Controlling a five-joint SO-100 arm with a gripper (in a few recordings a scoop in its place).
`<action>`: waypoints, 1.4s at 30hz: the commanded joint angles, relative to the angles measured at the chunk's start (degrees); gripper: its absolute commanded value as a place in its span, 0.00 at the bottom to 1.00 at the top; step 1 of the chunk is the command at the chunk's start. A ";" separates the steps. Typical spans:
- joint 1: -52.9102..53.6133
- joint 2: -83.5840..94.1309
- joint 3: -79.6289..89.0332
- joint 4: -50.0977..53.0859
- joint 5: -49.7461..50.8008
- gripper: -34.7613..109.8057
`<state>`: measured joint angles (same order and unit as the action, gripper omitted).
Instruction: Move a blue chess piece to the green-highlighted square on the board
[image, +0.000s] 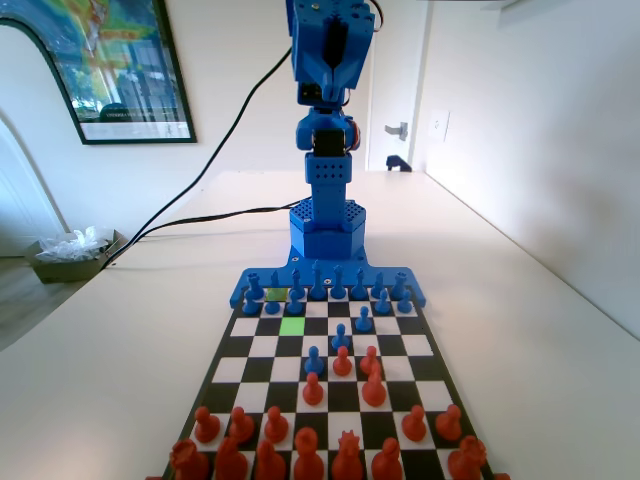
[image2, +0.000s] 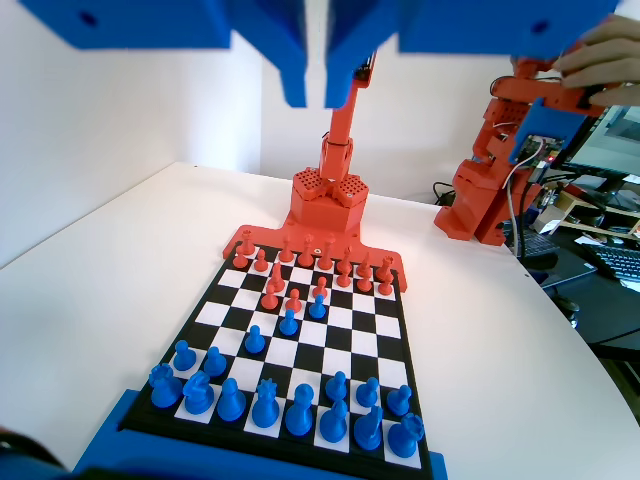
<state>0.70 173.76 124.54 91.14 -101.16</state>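
In the fixed view, rows of red pieces fill the bottom of the frame, nearest the camera, on the black-and-white board. Further up, around the middle of the board, a few red and blue pawns stand mixed together. Beyond them lies the green-highlighted square, left of centre and bare. A duller yellow-green square sits two rows further back and one file to the left, with a blue piece on it. No piece has reached the target, so the task looks to be at its start: choosing and reaching for a piece.

A likely candidate is the blue chess piece, a knight standing on the yellow-green square in the back row. The blue arm rises from the far end of the board, upright and high in the upper centre of the frame.

In the wrist view, the gripper hangs from the top edge, its jaws slightly apart and holding nothing. It is well above the board, and the blue pawns lie far below it at the lower part of the frame. The next move probably calls for lowering toward that knight and closing on its head.
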 joint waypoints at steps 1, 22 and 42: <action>0.53 1.23 0.18 -0.97 0.00 0.29; -0.18 -8.35 -5.45 3.43 5.19 0.25; 5.01 -36.47 -10.63 -1.23 24.08 0.25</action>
<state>3.87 139.57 112.59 91.58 -78.57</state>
